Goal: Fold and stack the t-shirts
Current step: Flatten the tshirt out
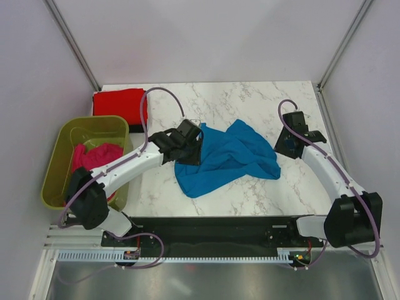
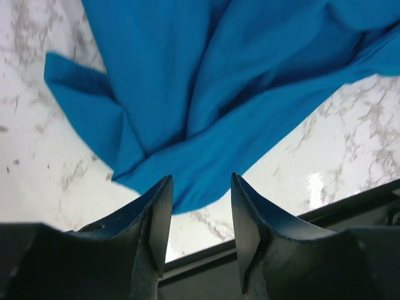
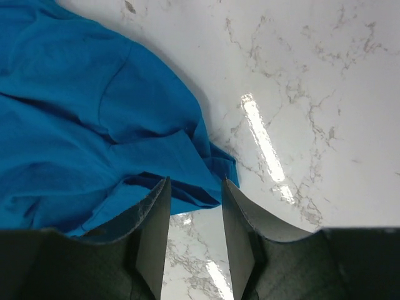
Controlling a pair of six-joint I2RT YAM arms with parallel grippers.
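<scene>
A bright blue t-shirt lies crumpled in the middle of the marble table. My left gripper hovers at its left edge, jaws open, with blue cloth and bare marble below the fingertips and nothing held. At the shirt's right end my right gripper is open too, above the cloth's corner. A folded red t-shirt rests at the back left. The magenta-pink t-shirt sits bunched inside the olive-green tub.
The green tub stands at the table's left edge, beside the left arm. A black rail runs along the near edge. Grey walls close in the back and both sides.
</scene>
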